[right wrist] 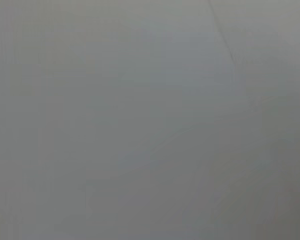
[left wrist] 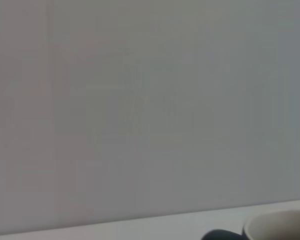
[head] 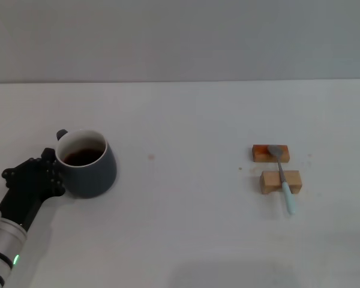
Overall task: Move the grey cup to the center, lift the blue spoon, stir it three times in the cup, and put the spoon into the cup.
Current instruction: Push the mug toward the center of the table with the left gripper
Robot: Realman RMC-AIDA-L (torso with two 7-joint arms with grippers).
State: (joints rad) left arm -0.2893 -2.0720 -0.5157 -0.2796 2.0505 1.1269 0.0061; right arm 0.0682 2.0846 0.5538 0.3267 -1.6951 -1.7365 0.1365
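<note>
From my head, the cup (head: 86, 163) stands at the desk's (head: 186, 234) left, my left hand (head: 48, 174) against its handle side; whether it grips, I cannot tell. The spoon (head: 282, 177) lies across two blocks (head: 275, 168) at right. My left wrist shows the cup's rim (left wrist: 280, 227). My right wrist shows only grey.

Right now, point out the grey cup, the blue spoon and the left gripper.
grey cup (head: 91, 174): head view, on its dark outer wall.
blue spoon (head: 287, 197): head view, on its pale blue handle.
left gripper (head: 51, 173): head view, on the black body against the cup's side.
</note>
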